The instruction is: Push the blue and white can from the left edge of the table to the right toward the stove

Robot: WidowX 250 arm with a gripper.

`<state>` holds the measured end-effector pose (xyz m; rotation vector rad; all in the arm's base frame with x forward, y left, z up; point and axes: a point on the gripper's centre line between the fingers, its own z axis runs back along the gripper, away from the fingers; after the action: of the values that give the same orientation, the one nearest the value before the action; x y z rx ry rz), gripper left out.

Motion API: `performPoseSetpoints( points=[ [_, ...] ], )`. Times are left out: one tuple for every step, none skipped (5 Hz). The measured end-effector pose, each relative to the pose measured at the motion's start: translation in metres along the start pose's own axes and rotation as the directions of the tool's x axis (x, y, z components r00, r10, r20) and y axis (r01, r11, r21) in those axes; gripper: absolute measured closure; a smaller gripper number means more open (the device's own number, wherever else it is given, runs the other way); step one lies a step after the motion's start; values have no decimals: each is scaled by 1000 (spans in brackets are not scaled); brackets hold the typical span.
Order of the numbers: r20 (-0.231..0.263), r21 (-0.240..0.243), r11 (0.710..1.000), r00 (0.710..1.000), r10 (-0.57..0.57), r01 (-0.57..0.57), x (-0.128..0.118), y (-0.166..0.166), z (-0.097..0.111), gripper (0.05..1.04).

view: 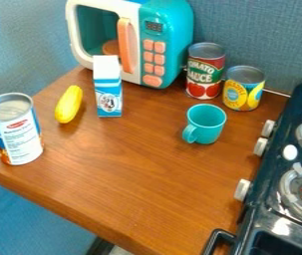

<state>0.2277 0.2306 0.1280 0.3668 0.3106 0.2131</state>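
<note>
Well | teal cup (210, 124) upright | near two cans (205, 74) | beside stove (265, 196)

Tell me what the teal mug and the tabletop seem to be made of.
The mug looks like smooth plastic, judging by its even teal colour and soft sheen, though glazed ceramic is possible. The tabletop appears to be wood or a wood-look laminate with a satin finish: brown streaked grain shows.

– Here we go, our microwave (173, 37) is teal and white, its buttons (159, 58) orange!

– And right of it, we've got red tomatoes patterning a can (205, 70); in front of it, a blue-and-white carton (108, 87) and a teal cup (207, 124)!
</note>
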Motion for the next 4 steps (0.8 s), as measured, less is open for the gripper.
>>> performPoseSetpoints(
  points=[
    [27, 25, 1000, 1000, 17, -17, 14, -10, -1, 82],
    [59, 5, 1000, 998, 1, -2, 28, -18, -11, 82],
    [46, 1, 1000, 999, -19, 19, 39, -25, -17, 82],
    [59, -31, 999, 998, -14, 16, 45, -32, -23, 82]
  ],
)
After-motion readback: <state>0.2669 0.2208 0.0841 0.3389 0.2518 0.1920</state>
